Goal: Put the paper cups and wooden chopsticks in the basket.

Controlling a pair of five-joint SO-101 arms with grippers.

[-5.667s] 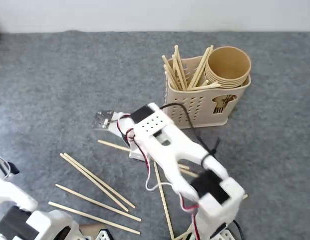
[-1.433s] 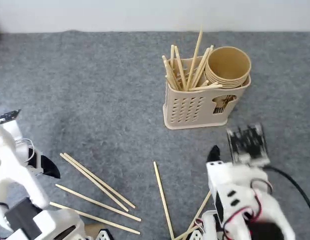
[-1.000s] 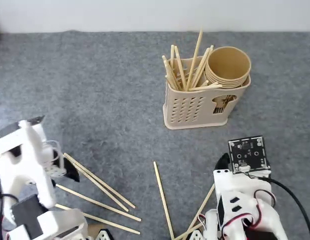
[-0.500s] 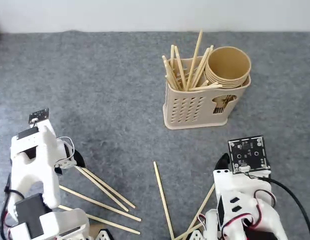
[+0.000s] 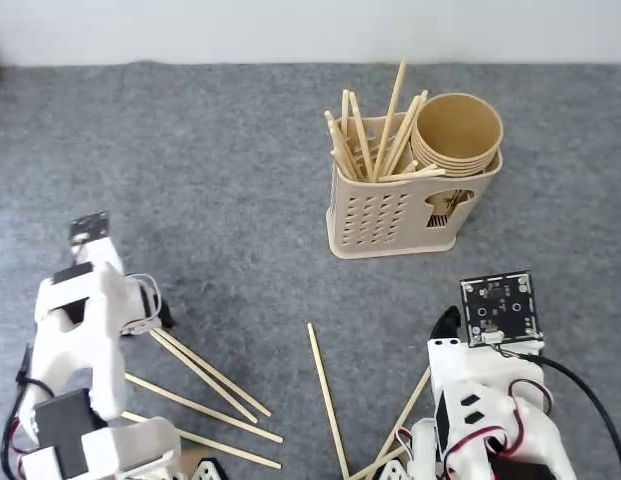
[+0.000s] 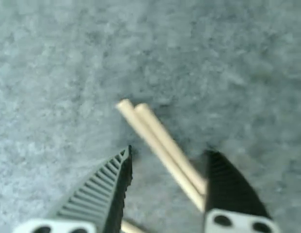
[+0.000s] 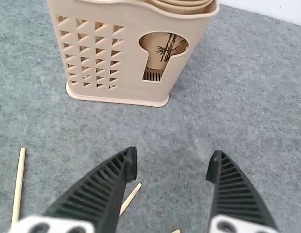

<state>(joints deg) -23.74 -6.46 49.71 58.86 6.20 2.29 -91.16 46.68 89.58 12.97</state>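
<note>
While the left gripper sits low over the grey carpet at the near left, its jaws are spread wide; a pair of chopsticks lies flat between them, the two sticks side by side and touching, closer to one finger than the other; nothing looks pinched.

From the high view, that pair is part of a scatter of loose chopsticks lying on the carpet at the near left, just right of the left arm; a single chopstick lies on its own near the middle, between the two arms; one more pokes out beside the right arm's base.

Over on the far right of centre the basket stands upright; the paper cups are stacked in its right compartment, and a bundle of chopsticks stands in the left one, leaning every which way and sticking up past the rim.

The right gripper hangs over the carpet at the near right, on the near side of the basket and apart from it; jaws wide too, holding nothing.
</note>
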